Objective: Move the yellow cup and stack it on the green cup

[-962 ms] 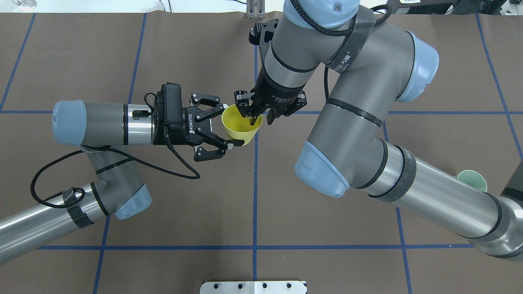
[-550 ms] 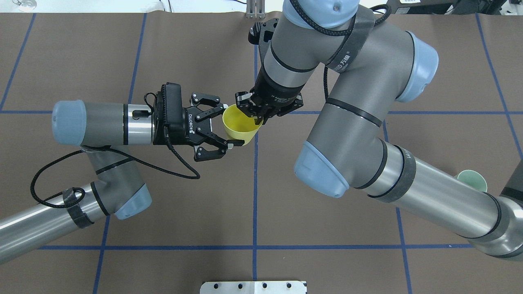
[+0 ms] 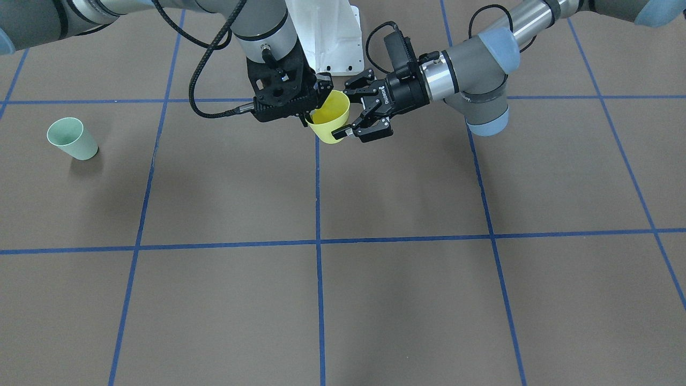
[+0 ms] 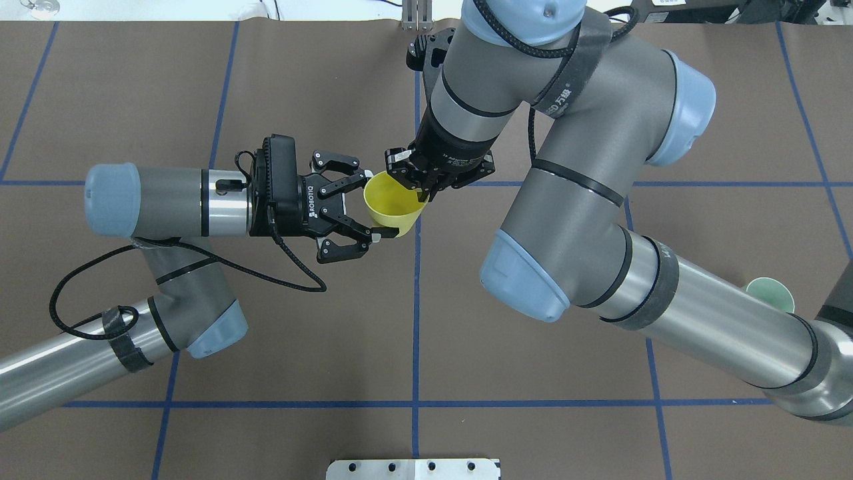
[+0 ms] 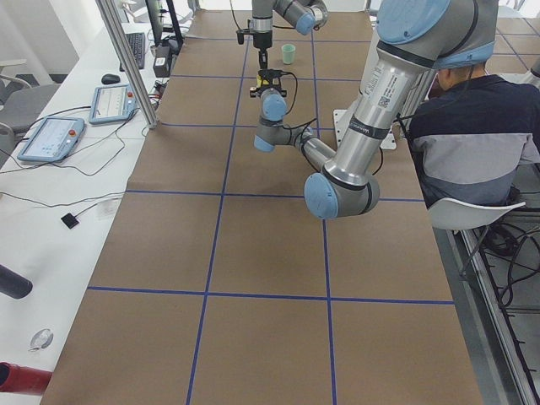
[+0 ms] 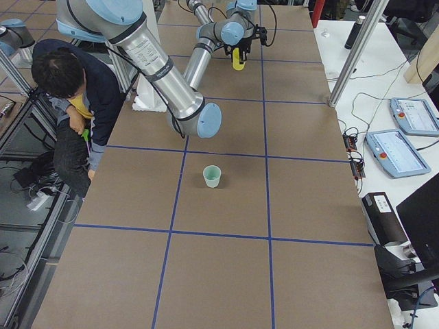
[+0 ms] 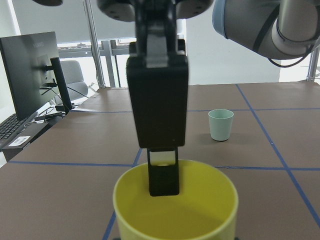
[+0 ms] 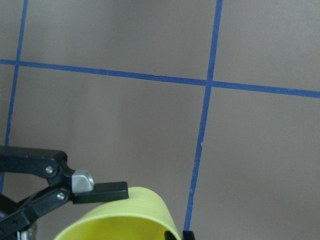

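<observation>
Occlusion is heaviest in the overhead view. The right arm's forearm covers part of the green cup [image 4: 772,294], leaving most of its mouth in view at the lower right. The wrist above the right gripper [image 4: 421,192] hides most of its fingers. In the left wrist view the yellow cup [image 7: 175,205] is cut off at the bottom edge, so I cannot see its base. The right wrist view catches only a curve of its rim at the bottom of the frame. In both side views the yellow cup is too small for me to read the jaws.

On the right gripper I read the jaws as nearly together, pinching the yellow cup's rim wall. One finger sits inside the mouth, as the left wrist view shows. The left gripper [image 4: 376,204] has its jaws spread to the cup's width and clamped on opposite sides of the body. One of its pads [image 8: 107,190] lies flat against the wall.

Both grippers hold the yellow cup raised above the table [image 3: 375,187], upper centre in the front-facing view. The green cup stands upright on the table at that view's left edge, well apart from the yellow cup.
</observation>
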You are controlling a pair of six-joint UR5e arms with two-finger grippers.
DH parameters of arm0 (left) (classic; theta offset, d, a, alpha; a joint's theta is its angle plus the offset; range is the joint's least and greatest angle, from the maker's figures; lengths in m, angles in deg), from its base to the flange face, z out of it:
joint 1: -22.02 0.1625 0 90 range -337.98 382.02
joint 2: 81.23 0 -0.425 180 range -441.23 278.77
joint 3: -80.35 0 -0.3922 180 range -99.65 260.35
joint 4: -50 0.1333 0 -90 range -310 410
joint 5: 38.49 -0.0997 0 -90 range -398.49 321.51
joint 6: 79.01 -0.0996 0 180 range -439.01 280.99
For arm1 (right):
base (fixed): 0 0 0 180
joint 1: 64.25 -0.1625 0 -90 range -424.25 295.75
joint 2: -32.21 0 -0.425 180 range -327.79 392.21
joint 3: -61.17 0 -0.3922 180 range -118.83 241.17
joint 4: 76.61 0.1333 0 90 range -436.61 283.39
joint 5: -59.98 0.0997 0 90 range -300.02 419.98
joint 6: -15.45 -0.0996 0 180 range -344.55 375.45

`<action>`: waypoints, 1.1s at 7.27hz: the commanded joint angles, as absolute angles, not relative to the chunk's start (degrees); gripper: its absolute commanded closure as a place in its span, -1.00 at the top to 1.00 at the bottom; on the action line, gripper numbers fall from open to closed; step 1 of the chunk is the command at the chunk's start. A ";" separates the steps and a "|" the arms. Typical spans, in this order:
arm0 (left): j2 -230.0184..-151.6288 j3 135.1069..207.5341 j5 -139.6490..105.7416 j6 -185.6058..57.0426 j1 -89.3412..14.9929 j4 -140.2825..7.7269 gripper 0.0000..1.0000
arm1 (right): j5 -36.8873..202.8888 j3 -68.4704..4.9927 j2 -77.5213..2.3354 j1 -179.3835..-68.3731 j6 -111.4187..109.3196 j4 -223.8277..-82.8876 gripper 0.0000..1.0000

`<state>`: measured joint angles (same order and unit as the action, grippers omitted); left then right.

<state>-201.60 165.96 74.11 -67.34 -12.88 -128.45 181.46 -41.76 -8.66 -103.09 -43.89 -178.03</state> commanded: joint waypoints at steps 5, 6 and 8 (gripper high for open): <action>-201.29 165.87 74.10 -67.15 -12.87 -128.42 1.00 | 182.15 -42.98 -10.14 -106.33 -44.05 -178.30 -1.00; -201.29 165.96 74.10 -66.97 -12.87 -128.24 1.00 | 181.97 -43.50 -10.84 -106.96 -44.05 -180.74 -1.00; -201.03 165.96 68.96 -66.71 -12.96 -126.75 1.00 | 181.97 -44.55 -13.82 -111.33 -44.05 -182.08 -1.00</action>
